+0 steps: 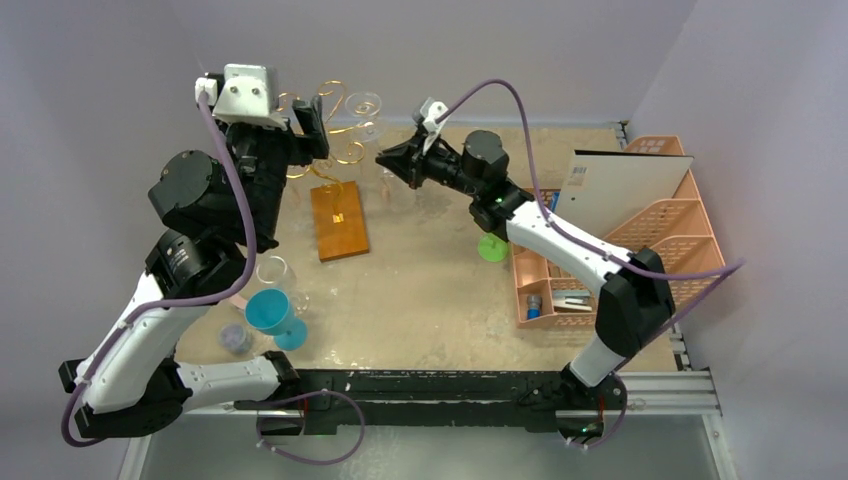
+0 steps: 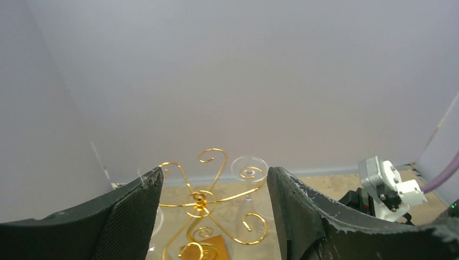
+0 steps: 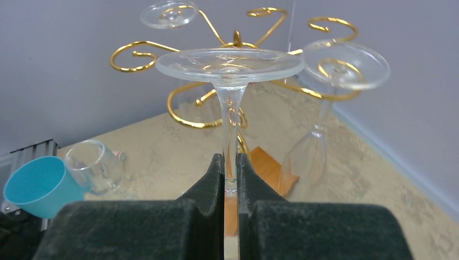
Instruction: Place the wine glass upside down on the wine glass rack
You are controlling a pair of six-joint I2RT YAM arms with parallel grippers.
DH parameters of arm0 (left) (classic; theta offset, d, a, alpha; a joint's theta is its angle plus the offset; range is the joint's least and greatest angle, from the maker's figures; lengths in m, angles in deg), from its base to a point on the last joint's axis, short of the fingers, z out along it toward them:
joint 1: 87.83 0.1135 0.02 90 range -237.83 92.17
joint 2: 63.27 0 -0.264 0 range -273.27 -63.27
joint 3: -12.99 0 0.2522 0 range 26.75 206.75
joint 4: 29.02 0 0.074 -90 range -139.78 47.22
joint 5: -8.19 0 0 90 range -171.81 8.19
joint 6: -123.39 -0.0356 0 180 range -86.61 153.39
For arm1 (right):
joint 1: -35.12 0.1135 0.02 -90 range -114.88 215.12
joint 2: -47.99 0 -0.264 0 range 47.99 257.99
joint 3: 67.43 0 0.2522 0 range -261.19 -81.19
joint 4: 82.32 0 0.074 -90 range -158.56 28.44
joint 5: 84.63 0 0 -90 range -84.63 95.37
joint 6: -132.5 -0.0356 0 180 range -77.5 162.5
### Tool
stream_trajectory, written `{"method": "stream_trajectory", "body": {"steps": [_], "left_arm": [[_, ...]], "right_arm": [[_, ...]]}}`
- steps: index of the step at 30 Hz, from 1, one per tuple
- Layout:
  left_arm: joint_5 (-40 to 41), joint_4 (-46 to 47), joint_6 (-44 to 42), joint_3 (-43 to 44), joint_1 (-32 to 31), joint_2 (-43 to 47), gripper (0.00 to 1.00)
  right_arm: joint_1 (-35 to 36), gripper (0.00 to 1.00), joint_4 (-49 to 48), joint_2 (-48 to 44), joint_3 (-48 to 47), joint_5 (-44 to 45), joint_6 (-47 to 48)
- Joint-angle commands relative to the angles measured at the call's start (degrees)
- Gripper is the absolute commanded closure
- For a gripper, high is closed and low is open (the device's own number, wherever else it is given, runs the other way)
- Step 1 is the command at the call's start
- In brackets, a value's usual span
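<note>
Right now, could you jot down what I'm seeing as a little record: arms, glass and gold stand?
Right gripper: shut on the stem of the clear wine glass, foot up
Left gripper: open, near the gold wire wine glass rack
Held glass: beside the rack, not yet hung
Already hanging: second clear glass
Also on table: teal plastic cup, clear tumbler

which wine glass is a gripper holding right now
The upside-down wine glass in the middle of the right wrist view, stem pinched in the right gripper. The right-hand glass and the far glass hang on the wine glass rack.
</note>
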State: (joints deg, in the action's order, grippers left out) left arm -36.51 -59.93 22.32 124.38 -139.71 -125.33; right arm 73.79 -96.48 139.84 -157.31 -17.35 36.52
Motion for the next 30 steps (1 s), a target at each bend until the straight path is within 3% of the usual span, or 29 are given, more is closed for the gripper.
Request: {"method": "stream_trajectory", "body": {"steps": [1, 12, 30], "left_arm": [[3.97, 4.64, -6.35, 2.0, -0.07, -0.69, 0.3], [4.29, 9.62, -14.98, 2.86, -0.07, -3.48, 0.26], [2.14, 5.72, -13.72, 8.32, -0.07, -10.57, 0.25]], "right_arm": [[0.52, 1.0, -11.28, 2.77, -5.8, -1.68, 5.35], [0.55, 1.0, -17.72, 9.99, -8.32, -3.29, 3.93], [0.26, 1.0, -25.59, 17.66, -10.71, -8.62, -0.8]]}}
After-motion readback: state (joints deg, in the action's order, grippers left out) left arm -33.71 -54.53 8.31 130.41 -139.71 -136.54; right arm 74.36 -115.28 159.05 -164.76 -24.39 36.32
